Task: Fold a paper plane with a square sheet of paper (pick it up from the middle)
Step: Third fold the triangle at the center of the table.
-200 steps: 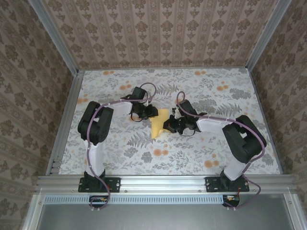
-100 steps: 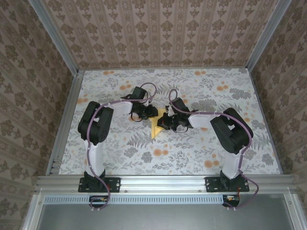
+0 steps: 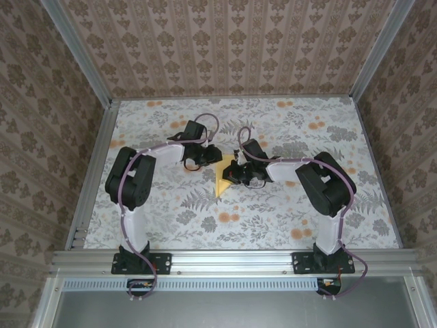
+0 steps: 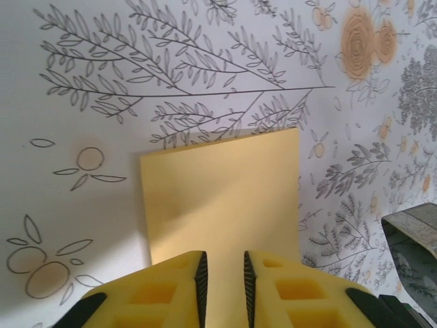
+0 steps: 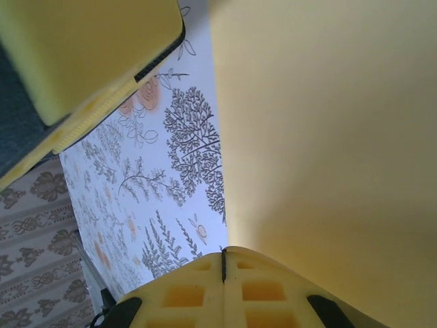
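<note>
Paper [image 4: 225, 198] is cut off behind left hand [image 4: 224, 265].

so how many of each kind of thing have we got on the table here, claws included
yellow paper sheet: 1
claws: 2 (left claw, right claw)
floral cloth: 1
total: 4

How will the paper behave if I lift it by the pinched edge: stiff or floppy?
Probably floppy: the paper looks like a thin sheet, pinched by the right gripper at one edge. Likely very light, so a nudge could slide it across the cloth. Its creases should hold, judging by the sharp straight edges.
</note>
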Controlling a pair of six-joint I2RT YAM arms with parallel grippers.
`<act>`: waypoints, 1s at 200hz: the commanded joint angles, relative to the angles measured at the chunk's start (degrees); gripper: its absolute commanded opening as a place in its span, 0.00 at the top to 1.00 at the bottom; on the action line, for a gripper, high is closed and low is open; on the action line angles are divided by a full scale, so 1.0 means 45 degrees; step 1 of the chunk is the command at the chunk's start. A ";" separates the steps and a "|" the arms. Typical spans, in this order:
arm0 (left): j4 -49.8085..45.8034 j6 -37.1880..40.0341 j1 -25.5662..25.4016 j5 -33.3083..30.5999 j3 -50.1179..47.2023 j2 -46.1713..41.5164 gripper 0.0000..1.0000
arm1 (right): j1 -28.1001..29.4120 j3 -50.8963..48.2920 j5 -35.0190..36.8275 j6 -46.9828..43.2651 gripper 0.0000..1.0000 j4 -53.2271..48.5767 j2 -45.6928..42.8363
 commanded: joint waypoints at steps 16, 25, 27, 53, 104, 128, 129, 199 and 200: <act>-0.0343 -0.0163 0.0027 -0.0054 0.0491 0.0788 0.81 | 0.0054 0.0427 0.0218 -0.0090 0.99 0.0682 0.0497; -0.0414 -0.0156 0.0027 -0.0073 0.0492 0.0853 0.81 | 0.0055 0.0488 0.0192 -0.0084 0.99 0.0700 0.0558; -0.0420 -0.0150 0.0027 -0.0088 0.0492 0.0852 0.81 | 0.0054 0.0490 0.0190 -0.0068 0.99 0.0710 0.0585; -0.0622 -0.0070 0.0027 -0.0171 0.0501 0.0933 0.82 | 0.0049 0.0533 0.0190 -0.0078 0.99 0.0877 0.0658; -0.0751 -0.0011 0.0022 -0.0132 0.0550 0.1053 0.82 | 0.0054 0.0705 0.0187 -0.0199 0.99 0.0722 0.0898; -0.0743 -0.0006 0.0027 -0.0143 0.0531 0.1036 0.82 | 0.0054 0.0782 0.0246 -0.0242 0.99 0.0642 0.0971; -0.0745 -0.0009 0.0027 -0.0137 0.0531 0.1035 0.82 | 0.0054 0.0793 0.0247 -0.0240 0.99 0.0632 0.0981; -0.0704 0.0027 0.0012 -0.0092 0.0491 0.1091 0.83 | 0.0059 0.0988 -0.0030 -0.0327 0.99 0.0661 0.1212; -0.0696 0.0028 0.0020 -0.0083 0.0492 0.1092 0.83 | 0.0066 0.0993 -0.0027 -0.0332 0.99 0.0651 0.1219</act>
